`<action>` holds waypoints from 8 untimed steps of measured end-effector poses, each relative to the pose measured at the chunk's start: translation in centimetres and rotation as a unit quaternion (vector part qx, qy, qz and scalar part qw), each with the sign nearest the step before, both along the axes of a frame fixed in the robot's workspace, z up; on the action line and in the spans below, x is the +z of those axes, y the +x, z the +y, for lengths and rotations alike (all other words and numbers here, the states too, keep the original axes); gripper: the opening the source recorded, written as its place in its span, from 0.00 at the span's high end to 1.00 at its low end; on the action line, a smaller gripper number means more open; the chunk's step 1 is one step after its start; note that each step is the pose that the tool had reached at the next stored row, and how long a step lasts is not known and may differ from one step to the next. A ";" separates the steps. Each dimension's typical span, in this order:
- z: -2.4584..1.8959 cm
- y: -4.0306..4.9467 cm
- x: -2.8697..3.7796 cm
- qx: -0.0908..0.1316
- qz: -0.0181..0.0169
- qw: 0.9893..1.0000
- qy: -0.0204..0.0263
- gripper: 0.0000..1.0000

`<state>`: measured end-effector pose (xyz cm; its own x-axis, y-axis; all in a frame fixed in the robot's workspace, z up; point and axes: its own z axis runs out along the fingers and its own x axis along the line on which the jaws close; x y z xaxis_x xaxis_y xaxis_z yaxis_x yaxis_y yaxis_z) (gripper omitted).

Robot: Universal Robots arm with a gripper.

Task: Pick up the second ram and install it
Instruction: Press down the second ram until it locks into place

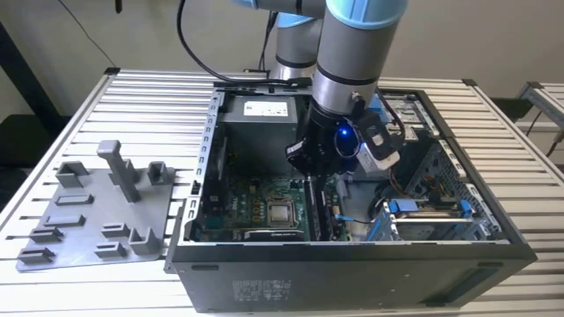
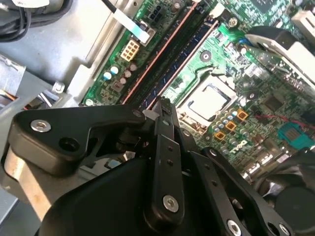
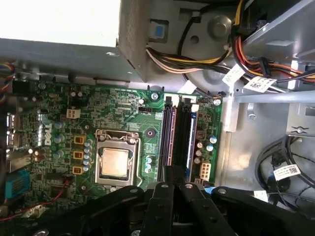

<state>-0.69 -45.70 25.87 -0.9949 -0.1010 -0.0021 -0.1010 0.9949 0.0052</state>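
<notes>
Gripper: the gripper (image 2: 161, 105) has its fingers drawn narrowly together, tips down at the end of the memory slots; whether they pinch anything cannot be made out.
Second ram: a thin dark strip standing edge-up in the blue-sided slot, beside the neighbouring slot, looks to be the second ram (image 3: 185, 140); how fully it is seated cannot be told.
Place: inside the open computer case (image 1: 352, 264), on the green motherboard (image 3: 123, 108), with the slots between the processor (image 3: 115, 162) and the case's metal wall.
Handling: probably very light, stiff and thin; a bare circuit board that would not stand bending or twisting, with fragile contacts along its lower edge.
Hold: best taken across its flat faces near the middle of the top edge, kept upright and in line with the slot.
Arm pose: in the exterior view the arm comes straight down from above, wrist vertical, gripper sunk low in the case.
Elsewhere: a grey holder tray (image 1: 88, 218) lies on the slatted table (image 1: 132, 99), at the exterior view's left, well apart from the gripper.
</notes>
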 end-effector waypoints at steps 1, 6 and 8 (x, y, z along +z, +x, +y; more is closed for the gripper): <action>0.00 0.00 0.00 0.009 0.000 1.000 0.000 0.89; 0.00 -0.01 0.00 0.054 0.000 0.999 0.000 0.89; 0.00 -0.03 0.00 0.071 0.000 0.997 -0.001 0.89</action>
